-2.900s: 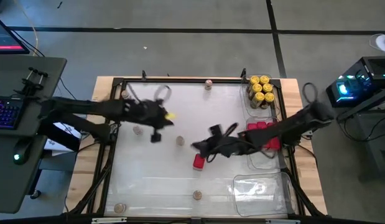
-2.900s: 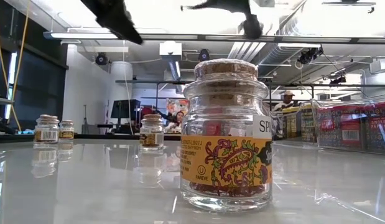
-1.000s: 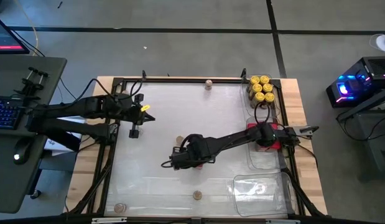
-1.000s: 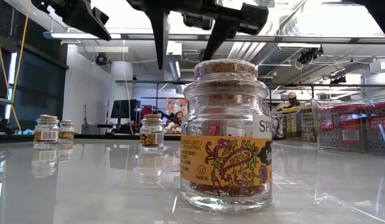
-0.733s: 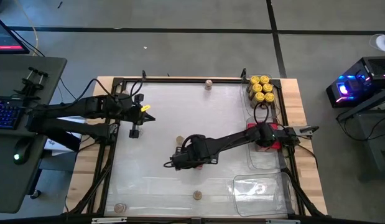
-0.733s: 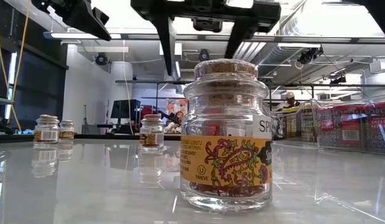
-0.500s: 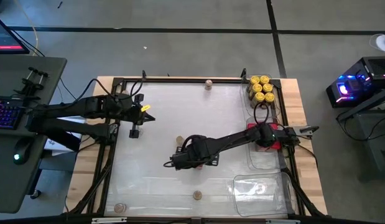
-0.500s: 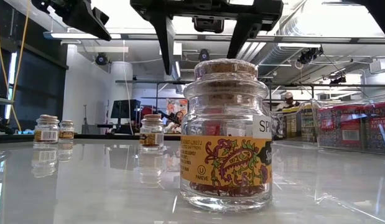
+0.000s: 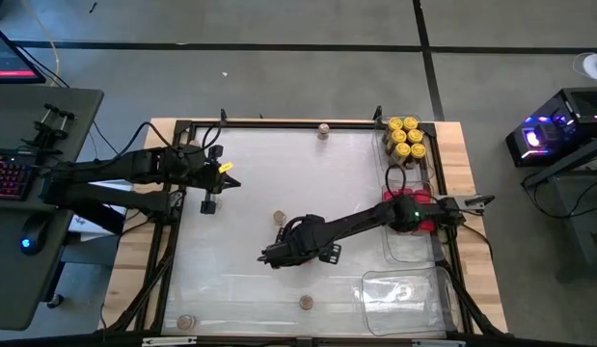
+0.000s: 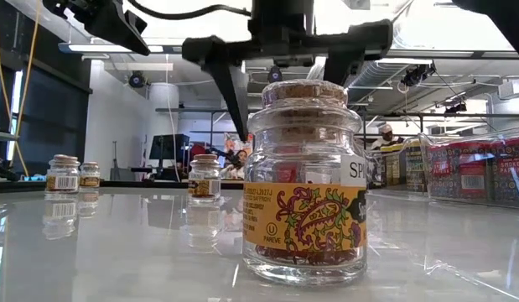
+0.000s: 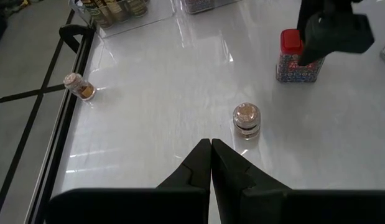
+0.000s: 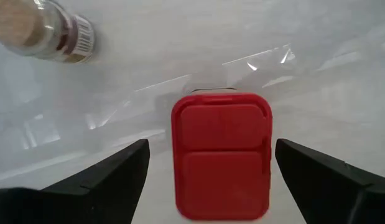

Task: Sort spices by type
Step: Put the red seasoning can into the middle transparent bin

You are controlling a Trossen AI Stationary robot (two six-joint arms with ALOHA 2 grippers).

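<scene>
A red boxy tin (image 12: 220, 155) stands upright on the white table, and it also shows in the left wrist view (image 11: 296, 57). My right gripper (image 9: 296, 253) is open right above it, pointing down. One finger (image 12: 111, 177) stands on either side of the tin's lid, clear of it. In the high view the gripper hides the tin. My left gripper (image 11: 211, 152) is shut and empty at the table's left (image 9: 227, 179). Small cork-topped jars stand scattered on the table: one (image 9: 279, 218) just beyond the right gripper, one (image 9: 305, 302) near the front edge, and one (image 9: 322, 130) at the far edge.
At the right edge, a clear tray holds yellow-lidded jars (image 9: 404, 140). Another tray holds red tins (image 9: 411, 210), and a clear tray (image 9: 404, 294) lies at the front right. A cork-topped jar (image 10: 305, 180) stands close before the low camera. Another jar (image 9: 186, 321) stands at the front left corner.
My right gripper has come down over the red tin and shifted a little toward the table's near edge. Its fingers now stand on either side of the lid. My left arm has moved to the left.
</scene>
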